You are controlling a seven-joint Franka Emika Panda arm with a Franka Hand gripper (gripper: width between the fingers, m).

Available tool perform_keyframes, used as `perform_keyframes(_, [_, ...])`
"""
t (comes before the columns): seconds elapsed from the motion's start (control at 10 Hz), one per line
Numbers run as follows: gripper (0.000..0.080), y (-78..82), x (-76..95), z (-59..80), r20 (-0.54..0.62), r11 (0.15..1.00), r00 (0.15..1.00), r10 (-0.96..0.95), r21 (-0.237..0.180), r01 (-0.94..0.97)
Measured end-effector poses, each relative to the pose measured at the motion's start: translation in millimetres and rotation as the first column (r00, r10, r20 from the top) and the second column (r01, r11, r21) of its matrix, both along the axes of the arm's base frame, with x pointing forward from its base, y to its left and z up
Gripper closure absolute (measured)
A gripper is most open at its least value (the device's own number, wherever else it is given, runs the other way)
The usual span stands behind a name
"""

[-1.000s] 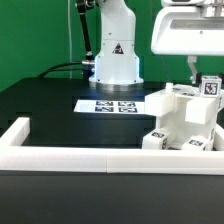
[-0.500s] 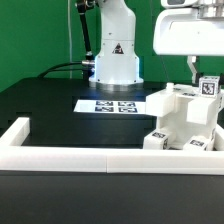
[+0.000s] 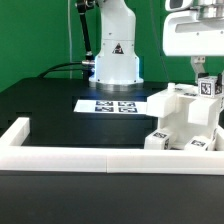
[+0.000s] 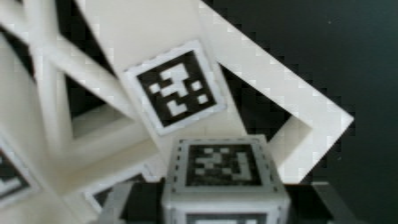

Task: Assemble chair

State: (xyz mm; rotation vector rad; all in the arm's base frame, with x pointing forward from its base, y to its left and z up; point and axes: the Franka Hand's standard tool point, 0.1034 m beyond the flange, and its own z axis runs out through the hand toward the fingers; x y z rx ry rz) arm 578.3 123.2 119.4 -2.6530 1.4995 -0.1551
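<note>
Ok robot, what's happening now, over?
Gripper at tagged bar on the chair, grip unclear. Chair partly built, beside the marker board. Nothing blocking the gripper.

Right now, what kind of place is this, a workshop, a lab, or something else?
Most likely a robotics lab bench: a white robot arm stands on a black table, a marker board lies before it, and tagged white chair parts sit by a white border rail.

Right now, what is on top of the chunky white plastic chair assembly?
A tagged white square bar stands on the chair assembly. Its lower end is covered by the assembly's panel, so the joint is hidden.
</note>
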Motion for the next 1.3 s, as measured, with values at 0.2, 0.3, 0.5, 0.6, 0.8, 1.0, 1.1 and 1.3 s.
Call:
perform_keyframes(0.2, [0.0512,2.0,-0.1,0.2,0.001,1.000,1.000,-0.015,0.003,0.015])
perform_keyframes(0.3, [0.0416,2.1,-0.2,0.1,0.001,1.000,1.000,-0.004,0.001,0.004])
perform_keyframes(0.5, [0.0279,2.4,0.5,0.6,0.005,0.994,0.994,0.110,-0.015,-0.110])
perform_keyframes(0.6, [0.0173,3.7,1.2,1.4,0.007,0.982,0.983,0.186,-0.026,-0.186])
perform_keyframes(0.8, [0.0156,4.1,2.7,2.7,0.007,0.895,0.897,0.442,-0.066,-0.440])
perform_keyframes(1.0, [0.0151,5.7,2.6,2.9,-0.001,0.793,0.797,0.604,-0.091,-0.602])
perform_keyframes(1.1, [0.0150,4.6,2.9,2.8,-0.005,0.743,0.747,0.665,-0.103,-0.662])
perform_keyframes(1.3, [0.0150,4.2,2.0,1.8,-0.020,0.623,0.629,0.777,-0.122,-0.773])
